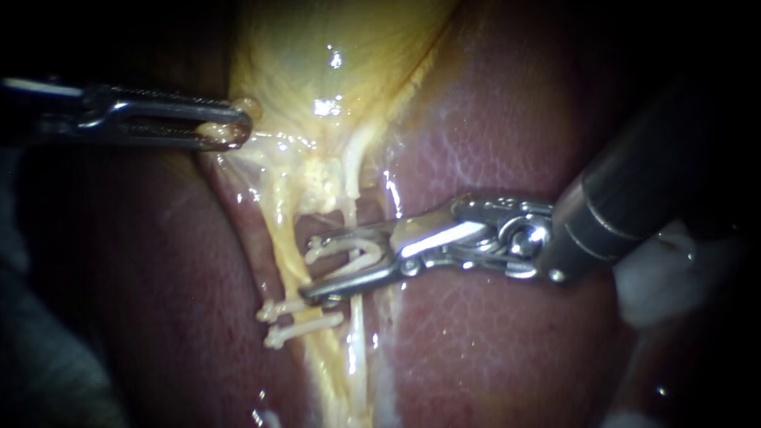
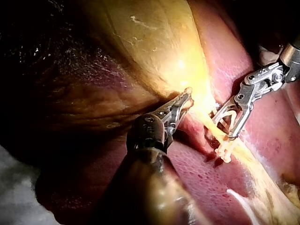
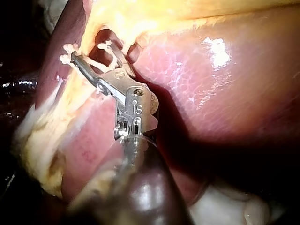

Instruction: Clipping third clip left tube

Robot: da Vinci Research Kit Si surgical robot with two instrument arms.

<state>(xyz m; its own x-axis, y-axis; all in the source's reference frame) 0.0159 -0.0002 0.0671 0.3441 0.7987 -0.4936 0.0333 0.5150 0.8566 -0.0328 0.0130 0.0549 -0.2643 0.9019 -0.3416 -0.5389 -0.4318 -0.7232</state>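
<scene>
My left instrument comes in from the left, its jaws shut on the yellow edge of the gallbladder, holding it taut. Two white clips sit close together across the left tube. Just above them my right instrument holds a white clip spread open between its jaws, mouth at the left tube; how far the tube sits inside is unclear. The whitish right tube passes under those jaws. The left wrist view shows the same clip. The right wrist view shows the right instrument's jaws beside the two clips.
Dark red liver lies on both sides of the tubes. A white gauze pad rests under the right shaft at the right. Yellow fatty tissue spreads between the tubes below the gallbladder.
</scene>
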